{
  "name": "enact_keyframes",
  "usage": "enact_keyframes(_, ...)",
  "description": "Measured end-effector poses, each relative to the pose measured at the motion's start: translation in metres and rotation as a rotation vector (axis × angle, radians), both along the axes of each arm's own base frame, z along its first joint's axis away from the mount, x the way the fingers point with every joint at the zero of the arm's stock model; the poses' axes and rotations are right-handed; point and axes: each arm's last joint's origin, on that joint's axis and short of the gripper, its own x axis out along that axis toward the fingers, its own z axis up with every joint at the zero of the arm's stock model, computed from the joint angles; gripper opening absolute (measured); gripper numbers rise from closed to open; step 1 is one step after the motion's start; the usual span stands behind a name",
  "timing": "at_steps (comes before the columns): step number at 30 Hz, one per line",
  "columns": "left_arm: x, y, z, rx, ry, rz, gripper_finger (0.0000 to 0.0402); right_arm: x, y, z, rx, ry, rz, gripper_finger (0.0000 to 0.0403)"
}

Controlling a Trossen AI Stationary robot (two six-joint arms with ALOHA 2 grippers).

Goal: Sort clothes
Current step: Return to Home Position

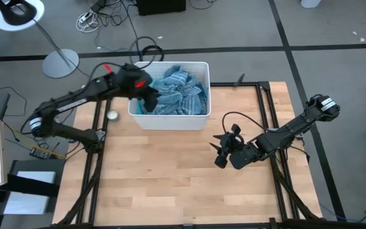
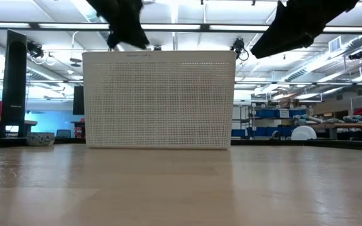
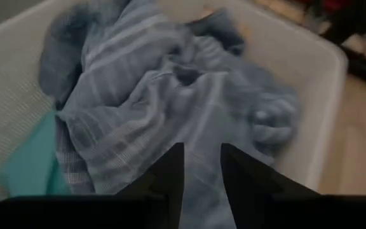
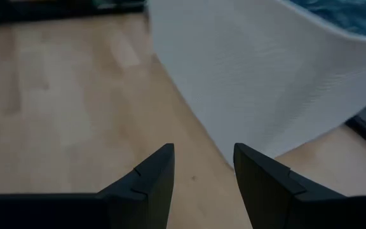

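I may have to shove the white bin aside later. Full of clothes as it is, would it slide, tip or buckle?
Probably slide: the white bin sits flat and broad on the wooden table. Its perforated wall looks thin and may flex. The clothes are soft, likely adding little weight. Left hand hovers above it, right hand beside it.

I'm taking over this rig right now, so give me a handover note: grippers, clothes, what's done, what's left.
Left gripper: open, empty, above the bin's left edge.
Right gripper: open, empty, over bare table in front of the bin, to its right.
Clothes: all visible ones piled in the bin; none on the table.
Done: sorting, as far as seen.
Left: bring both arms home.
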Motion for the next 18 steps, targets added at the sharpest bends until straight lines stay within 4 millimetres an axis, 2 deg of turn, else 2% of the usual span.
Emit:
enact_keyframes(6,-0.03,-0.03,0.03,0.032,-0.116,-0.071,0.0108,0.001,0.002,-0.001,0.045,0.028,0.069,0.0162)
enact_keyframes(10,-0.05,-0.05,0.042,-0.005,-0.173,-0.133,0.0108,0.001,0.003,-0.001,0.067,0.037,0.096,0.0162)
enact_keyframes(14,-0.071,-0.07,0.047,0.006,-0.151,-0.224,0.0108,0.001,0.005,-0.002,0.079,0.084,0.178,0.0162)
enact_keyframes(18,-0.087,-0.09,0.036,0.061,-0.178,-0.36,0.0108,0.001,0.008,-0.003,0.114,0.114,0.241,0.0162)
